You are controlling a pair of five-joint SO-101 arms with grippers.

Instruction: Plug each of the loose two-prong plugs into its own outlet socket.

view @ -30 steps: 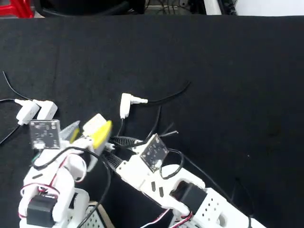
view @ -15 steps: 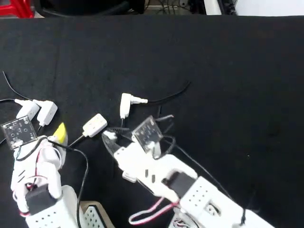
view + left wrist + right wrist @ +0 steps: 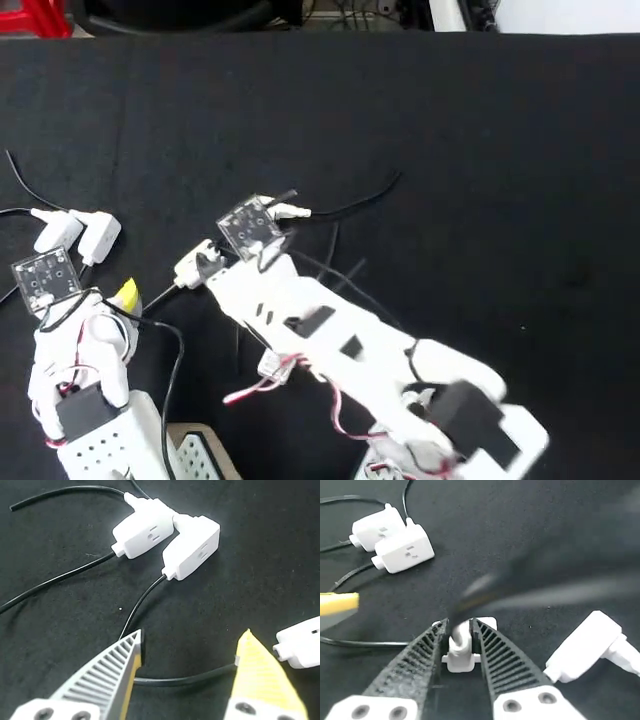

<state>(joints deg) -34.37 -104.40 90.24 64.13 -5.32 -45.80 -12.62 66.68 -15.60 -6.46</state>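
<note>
Reaching forward since a second ago, the right gripper [image 3: 459,626] now pinches a plug [image 3: 460,655] lying between the two sockets [image 3: 402,552] and a second plug [image 3: 585,647]. The left gripper [image 3: 192,636] hovers spread wide, just short of those sockets.

Illumination is even and diffuse. The black table [image 3: 480,130] reads uniformly dark in the high view; a brighter band [image 3: 560,15] runs along the 12 o'clock edge. Light falls mainly from above: top faces of the white outlet sockets [image 3: 145,530] render bright, side faces grey. The plug [image 3: 460,662] inside the right tool [image 3: 459,624] is shaded between the fingers [image 3: 420,655].
</note>
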